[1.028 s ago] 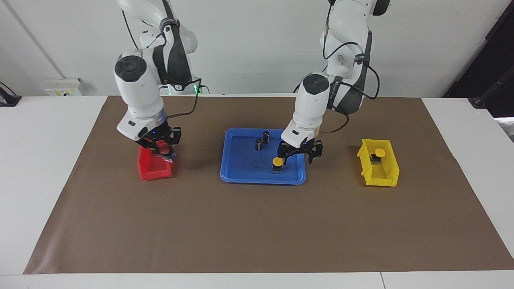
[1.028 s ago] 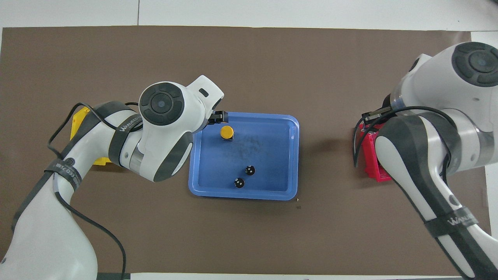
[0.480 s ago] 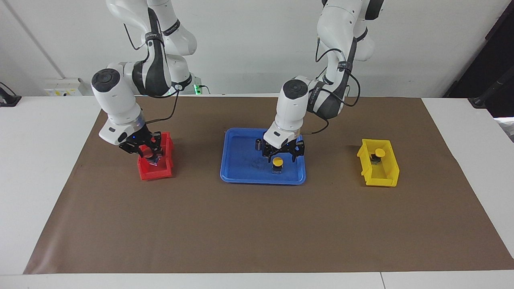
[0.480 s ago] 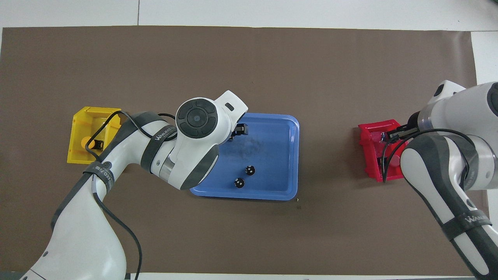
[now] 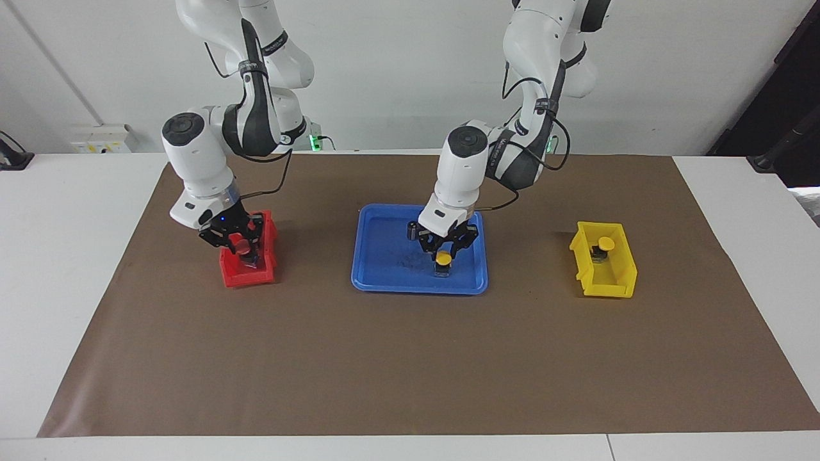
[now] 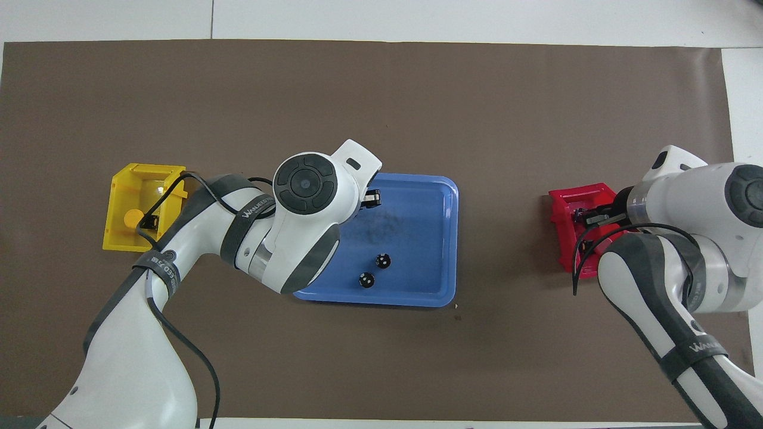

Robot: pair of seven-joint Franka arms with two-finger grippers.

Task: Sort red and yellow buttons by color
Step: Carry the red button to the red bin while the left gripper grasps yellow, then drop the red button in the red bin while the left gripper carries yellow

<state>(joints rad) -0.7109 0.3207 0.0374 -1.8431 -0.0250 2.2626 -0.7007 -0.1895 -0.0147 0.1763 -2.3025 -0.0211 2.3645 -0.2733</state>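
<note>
My left gripper [image 5: 443, 251] is low in the blue tray [image 5: 384, 282], open, with a finger on each side of a yellow button [image 5: 442, 258] that stands on the tray floor. In the overhead view the left arm hides this button. A second yellow button [image 5: 605, 244] stands in the yellow bin [image 5: 618, 285], and it also shows in the overhead view [image 6: 132, 218]. My right gripper [image 5: 236, 243] is down in the red bin [image 5: 246, 276], shut on a red button [image 5: 241, 244]. No other red button shows.
Two dark capless cylinders [image 6: 383, 260] [image 6: 366, 279] stand in the blue tray [image 6: 417, 196], nearer to the robots than the yellow button. The red bin [image 6: 563, 205] is toward the right arm's end of the brown mat, the yellow bin [image 6: 119, 185] toward the left arm's end.
My left gripper moved over the tray's yellow button and came down around it. My right gripper lowered the red button into the red bin.
</note>
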